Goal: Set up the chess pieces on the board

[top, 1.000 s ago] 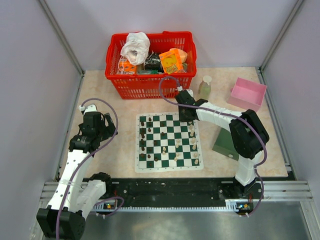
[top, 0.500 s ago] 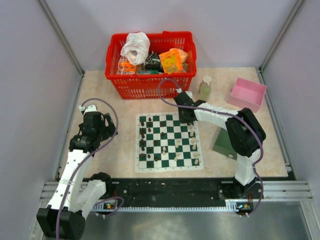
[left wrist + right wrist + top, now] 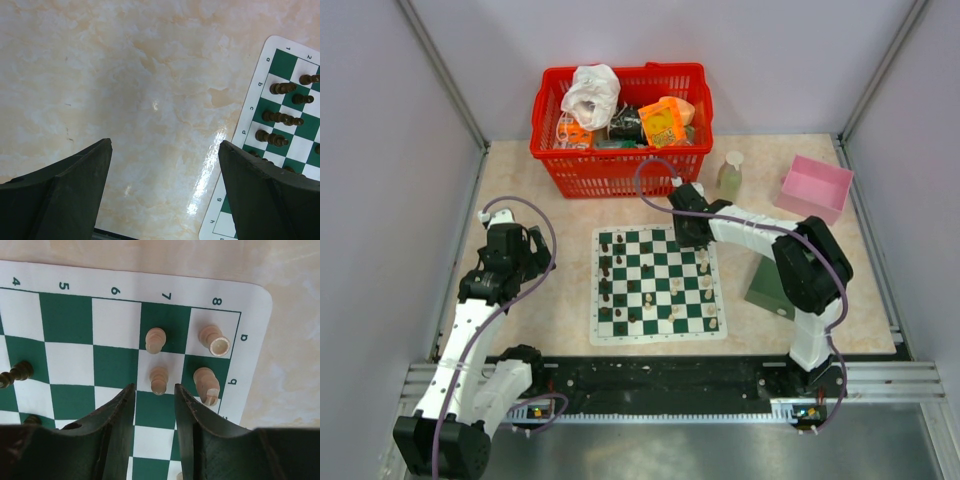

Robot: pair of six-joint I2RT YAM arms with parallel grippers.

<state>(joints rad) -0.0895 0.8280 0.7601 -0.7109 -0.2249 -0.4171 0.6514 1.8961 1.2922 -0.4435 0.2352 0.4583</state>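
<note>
The board lies mid-table with dark brown pieces down its left side and cream pieces along its right. My right gripper hangs over the far right corner of the board. In the right wrist view its jaws stand open and hold nothing. A cream pawn stands just off the fingertips, in line with the gap. Another cream pawn, a rook and a knight stand close by. My left gripper is open and empty over bare table left of the board.
A red basket full of items stands at the back. A small bottle and a pink box are at the back right. A plain dark green box lies right of the board, under the right arm.
My right gripper has barely moved over the board's far right corner. The left arm has not moved.
</note>
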